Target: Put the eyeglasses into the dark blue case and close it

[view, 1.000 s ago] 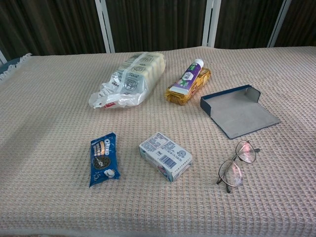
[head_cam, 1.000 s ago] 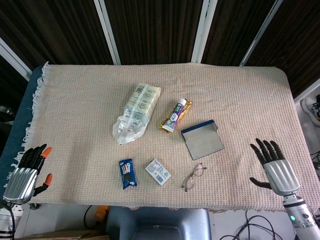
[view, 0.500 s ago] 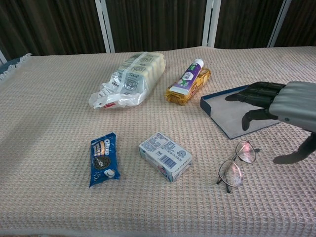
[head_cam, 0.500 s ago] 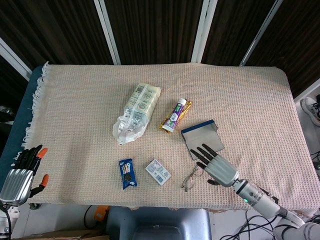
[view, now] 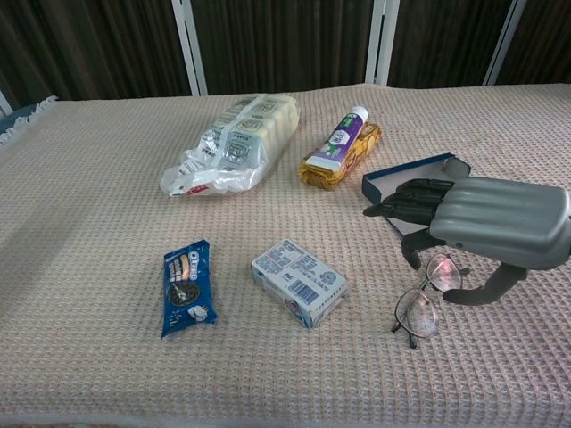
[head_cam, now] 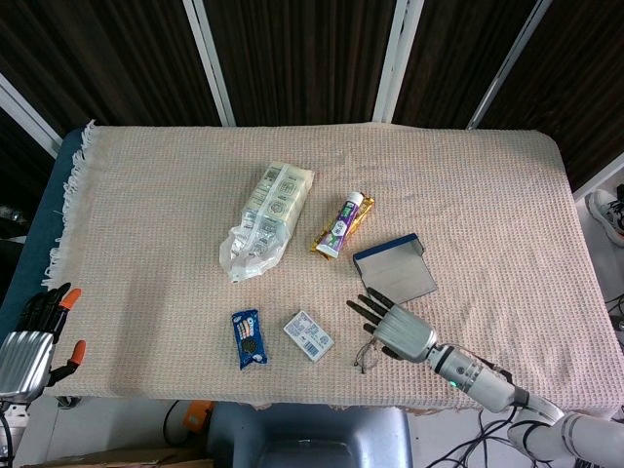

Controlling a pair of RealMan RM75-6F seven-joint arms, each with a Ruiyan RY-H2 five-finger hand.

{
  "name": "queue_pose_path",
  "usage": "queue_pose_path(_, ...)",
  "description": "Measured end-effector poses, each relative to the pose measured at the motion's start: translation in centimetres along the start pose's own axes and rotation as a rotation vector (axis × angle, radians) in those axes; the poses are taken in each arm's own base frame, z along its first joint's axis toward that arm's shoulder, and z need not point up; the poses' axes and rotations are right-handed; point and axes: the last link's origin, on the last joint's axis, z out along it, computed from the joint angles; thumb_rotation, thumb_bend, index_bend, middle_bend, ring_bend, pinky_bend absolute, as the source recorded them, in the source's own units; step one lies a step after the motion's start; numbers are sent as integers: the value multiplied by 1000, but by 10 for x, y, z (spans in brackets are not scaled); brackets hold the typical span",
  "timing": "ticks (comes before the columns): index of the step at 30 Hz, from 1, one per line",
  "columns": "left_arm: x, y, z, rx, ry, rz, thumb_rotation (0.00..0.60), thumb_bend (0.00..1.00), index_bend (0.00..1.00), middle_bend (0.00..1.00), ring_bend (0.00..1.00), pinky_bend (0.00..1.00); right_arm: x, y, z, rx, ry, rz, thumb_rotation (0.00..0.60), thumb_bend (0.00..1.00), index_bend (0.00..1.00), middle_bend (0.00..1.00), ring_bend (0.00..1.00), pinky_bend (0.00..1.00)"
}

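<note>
The tabletop [head_cam: 507, 195] is covered by a beige woven cloth [view: 89, 223] with a fringe along its left edge. On it, toward the middle, lies a clear plastic bag of white packets [head_cam: 265, 219], the biggest loose thing. To its right a purple-and-white tube [head_cam: 341, 223] rests on a yellow wrapper [view: 343, 160].

The right robot hand [head_cam: 395, 327] reaches in from the near right, palm down, low over the cloth. Its index finger is bent down and the others are stretched out, pointing left, with the thumb hanging below; it holds nothing. In the chest view the fingertips lie over the near part of the dark blue case [view: 406, 176], and whether they touch it cannot be told.

That case lies open on the cloth, its grey lining facing up, right of the tube. The eyeglasses [view: 426, 296] lie on the cloth just in front of the case, folded up, directly under the hand's thumb; contact is not clear.

The left robot hand [head_cam: 32, 336] hangs off the left near corner of the tabletop, fingers apart with orange tips, holding nothing.

A small white-and-blue box [view: 299, 282] lies left of the eyeglasses, and a blue cookie packet [view: 186, 287] lies further left.
</note>
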Motion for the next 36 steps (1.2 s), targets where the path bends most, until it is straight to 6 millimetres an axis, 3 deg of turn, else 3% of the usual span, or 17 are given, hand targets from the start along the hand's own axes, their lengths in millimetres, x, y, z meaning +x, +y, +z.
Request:
queue_pose_path(18, 0, 0, -3, -6, -3, -7, 600, 426, 0, 0, 0, 74, -2, -6, 1, 38, -37, -39, 600, 501, 625, 17, 0, 0)
queue_pose_path(30, 0, 0, -3, -7, -3, -3, 600, 427, 0, 0, 0, 75, -7, -7, 0, 36, -41, -40, 600, 507, 727, 53, 0, 18)
queue_pose_path(36, 1, 0, -3, -8, -3, -6, 600, 425, 0, 0, 0, 75, -8, -8, 1, 40, -44, -38, 600, 593, 731, 56, 0, 19)
